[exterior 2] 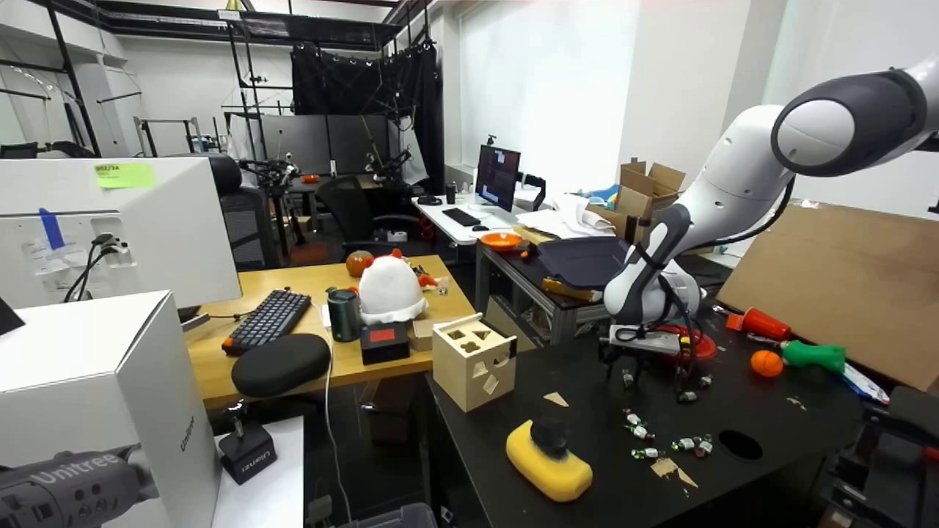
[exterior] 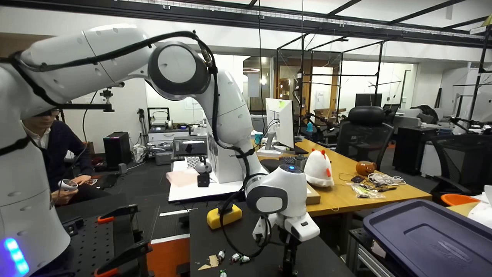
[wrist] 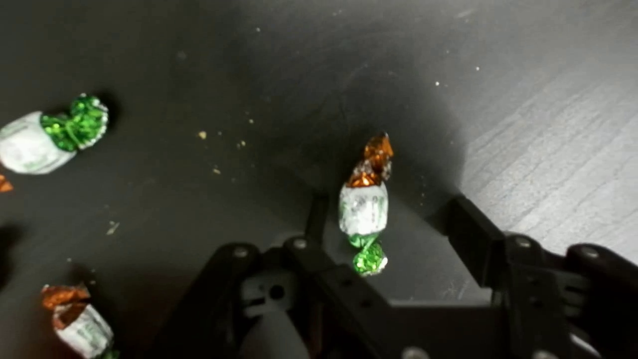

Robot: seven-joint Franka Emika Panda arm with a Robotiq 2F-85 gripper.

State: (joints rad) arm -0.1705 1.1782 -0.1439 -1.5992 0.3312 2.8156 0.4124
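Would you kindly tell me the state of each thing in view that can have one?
Gripper: open, holding nothing
Nearest candy: wrapped, not gripped
Other wrist-view candies: wrapped
Base light: lit, blue
Far monitor: on
White monitor: facing away, cannot tell
Cardboard box: flaps open
Dark tumbler: upright

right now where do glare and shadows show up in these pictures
Wrist view: pale sheen on the black table at right, shadow around the candy between the gripper fingers; in an exterior view, the blue light on the arm's base glares almost white at its centres; in an exterior view, the white wall is nearly washed out.
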